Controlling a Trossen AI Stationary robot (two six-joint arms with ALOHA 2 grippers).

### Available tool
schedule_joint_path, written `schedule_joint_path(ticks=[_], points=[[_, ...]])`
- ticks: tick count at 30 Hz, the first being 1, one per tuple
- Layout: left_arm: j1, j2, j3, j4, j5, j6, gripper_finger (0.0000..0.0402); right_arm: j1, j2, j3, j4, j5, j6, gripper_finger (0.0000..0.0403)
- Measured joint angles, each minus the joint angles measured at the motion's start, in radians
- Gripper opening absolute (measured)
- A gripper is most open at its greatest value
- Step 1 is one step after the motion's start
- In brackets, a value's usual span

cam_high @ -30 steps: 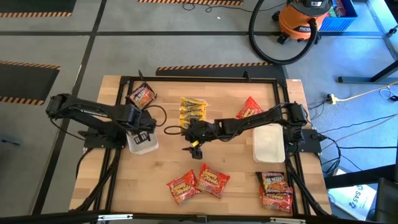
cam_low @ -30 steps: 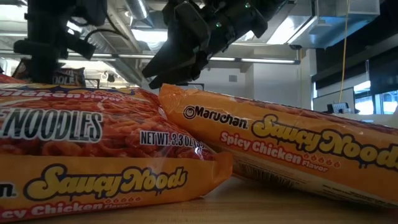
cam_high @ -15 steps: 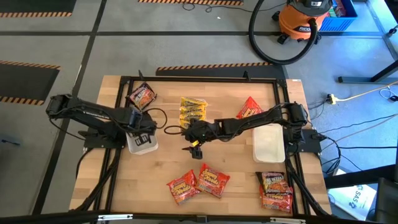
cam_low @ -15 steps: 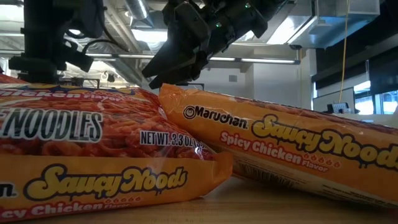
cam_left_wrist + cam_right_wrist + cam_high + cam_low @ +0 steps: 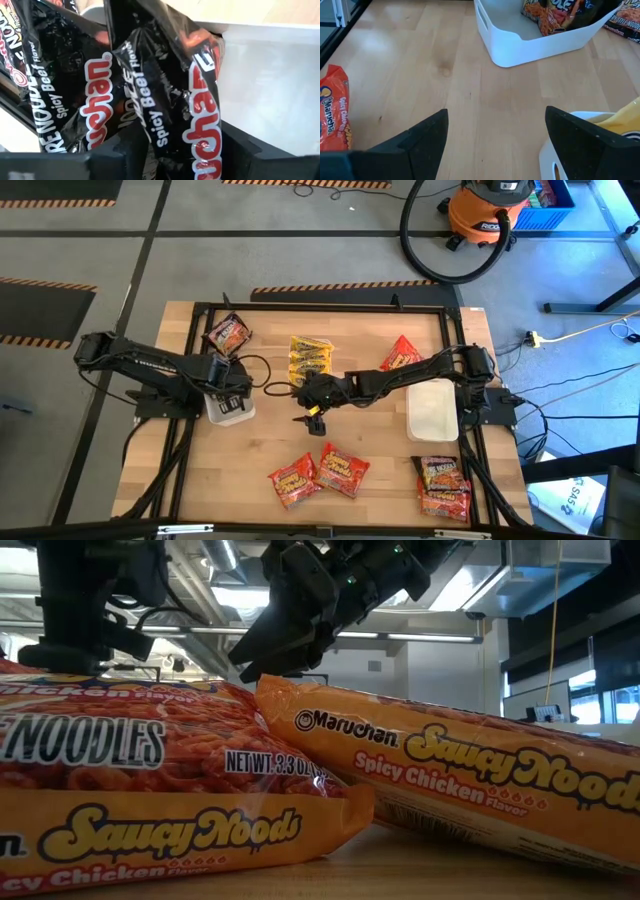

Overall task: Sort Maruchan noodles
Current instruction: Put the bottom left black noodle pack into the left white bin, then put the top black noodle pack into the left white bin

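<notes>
The left gripper [image 5: 228,399] hangs over the left white tray [image 5: 236,417], a black Maruchan packet [image 5: 165,95] between its fingers; grip unclear. The right gripper [image 5: 313,420], spread wide, hovers over bare mid-table [image 5: 380,450]. Other packets lie along the table's edges.

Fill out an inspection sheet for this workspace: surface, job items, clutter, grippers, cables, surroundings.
Surface: wooden table inside a black frame.
Job's things: dark Spicy Beef packets in the left white tray; one dark packet at the far left; yellow packets far centre; a red-orange packet far right; two red-orange packets near centre; a stack at the near right corner; the right white tray.
Clutter: nothing seen.
Grippers: left gripper over the left tray, Spicy Beef packets between its fingers; right gripper open above bare wood mid-table.
Cables: black cable looping beside the left arm.
Surroundings: orange shop vacuum with hose, striped floor tape.
</notes>
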Motion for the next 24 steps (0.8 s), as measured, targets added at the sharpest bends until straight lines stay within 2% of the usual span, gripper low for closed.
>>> schedule_joint_path(ticks=[5,11,19,24], points=[[0.000,0.000,0.036,-0.068,0.061,0.020,0.0187,0.000,0.000,0.000,0.000,0.000,0.000,0.0310],[0.000,-0.028,0.174,-0.172,0.029,0.022,0.0186,0.000,0.000,0.000,0.000,0.000,0.004,0.0310],[0.000,-0.059,0.339,-0.164,-0.084,0.026,0.0186,0.000,0.001,0.000,-0.009,0.011,0.030,0.0310],[0.000,-0.058,0.353,-0.051,-0.100,0.022,0.0186,0.001,-0.031,-0.001,-0.070,-0.005,0.018,0.0310]])
